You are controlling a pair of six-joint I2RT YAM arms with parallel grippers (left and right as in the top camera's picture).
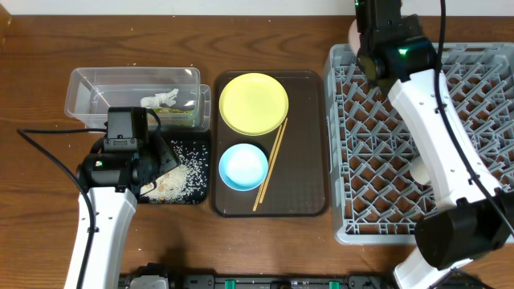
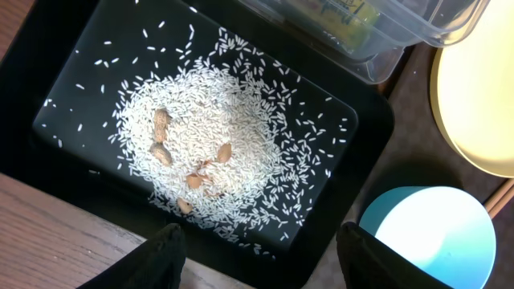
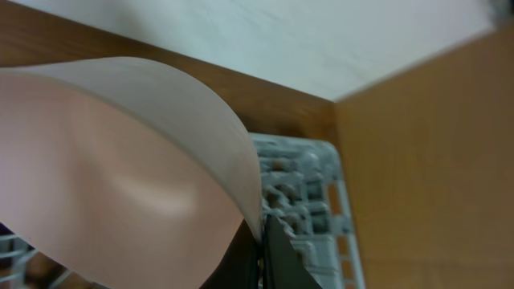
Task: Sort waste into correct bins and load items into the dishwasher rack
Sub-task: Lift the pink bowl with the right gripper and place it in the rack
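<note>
Though the overhead view gave only a pale patch in the black tray, the left wrist view resolved it into rice grains with five or six brown nut-like bits, below the left gripper, its fingers spread and empty. Overhead counted one yellow plate, one blue bowl and two chopsticks on the brown tray, plus one tissue and one wrapper in the clear tub. The right gripper was pinched on the rim of the pale pink bowl above a corner of the rack.
</note>
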